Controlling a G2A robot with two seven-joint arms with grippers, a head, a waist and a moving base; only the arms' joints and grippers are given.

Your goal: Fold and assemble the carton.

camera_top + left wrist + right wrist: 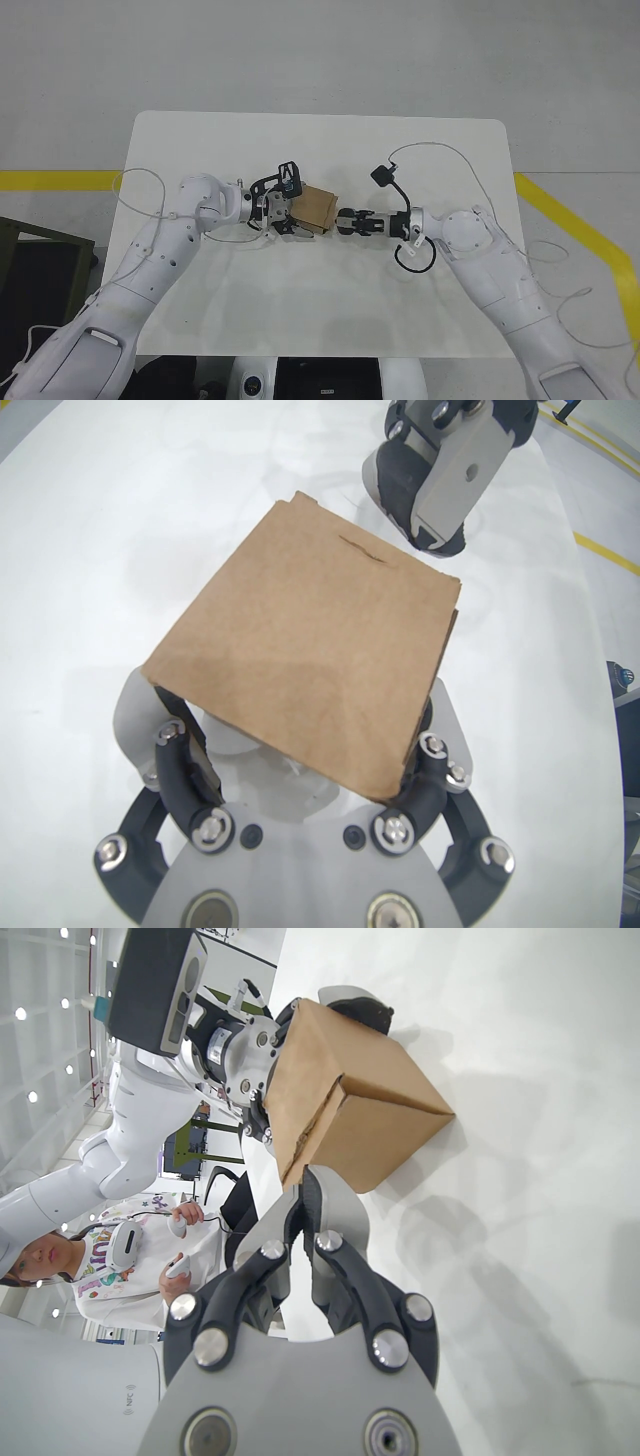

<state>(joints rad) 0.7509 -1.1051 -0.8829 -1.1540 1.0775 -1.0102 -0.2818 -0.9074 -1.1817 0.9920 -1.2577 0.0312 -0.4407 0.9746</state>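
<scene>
The white table (330, 300) carries the brown carton (318, 207) at its middle, tilted, lying left to right between the two arms. The left gripper (292, 725) stands open around the carton's left end. The right gripper (303, 1185), fingers pressed together on nothing, has its tips just at the loose seam on the right end, so pressing that flap home likely falls to the right arm.

Matt brown cardboard on the carton (310, 650), faintly fibrous; smooth white table (450, 290); right gripper (304, 1188) satin metal, black rubbery pads (311, 1200).
</scene>
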